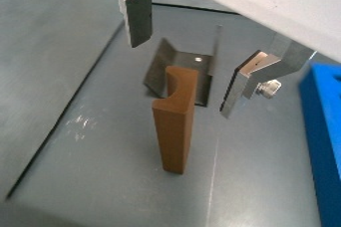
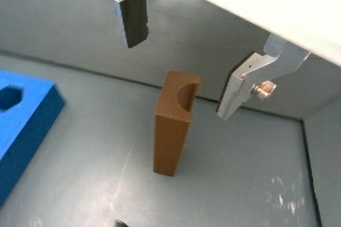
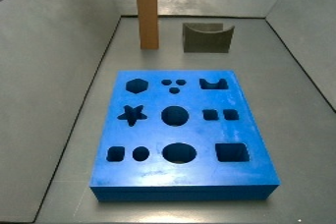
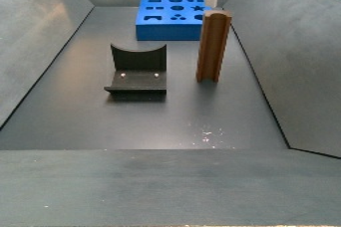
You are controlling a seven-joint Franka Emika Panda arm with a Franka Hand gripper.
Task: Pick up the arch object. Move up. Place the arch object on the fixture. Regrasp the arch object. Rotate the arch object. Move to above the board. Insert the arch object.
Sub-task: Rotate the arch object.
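Arch object (image 4: 212, 44), a long orange-brown bar-shaped block w/ a curved notch cut in its upper end (notch seen in both wrist views (image 1: 174, 121) (image 2: 172, 121)), stands upright on the dark grey floor (image 4: 147, 121), on its own, not held. In a side view (image 3: 148, 17) it's near the back wall, beyond the far short edge of the board.

Fixture (image 4: 136, 70), a small dark grey-olive bracket w/ a U-shaped scoop in its upright plate, sits on the floor beside the arch object, apart from it, not touching. Shows also in (image 3: 206, 37) and, behind the bar, in a wrist view (image 1: 182, 65).

Board (image 3: 178, 130), a thick bright blue rectangular slab w/ dark cut-outs (star, circles, hexagon, squares, arch shape), lies flat on the floor; at the far end in (image 4: 176, 16).

Gripper (image 2: 182, 47) hangs above the arch object's top, jaws spread wide, nothing between them; fingers (image 2: 132, 18) are silver plates w/ dark pads, both clear of the bar. Same in (image 1: 188, 44).
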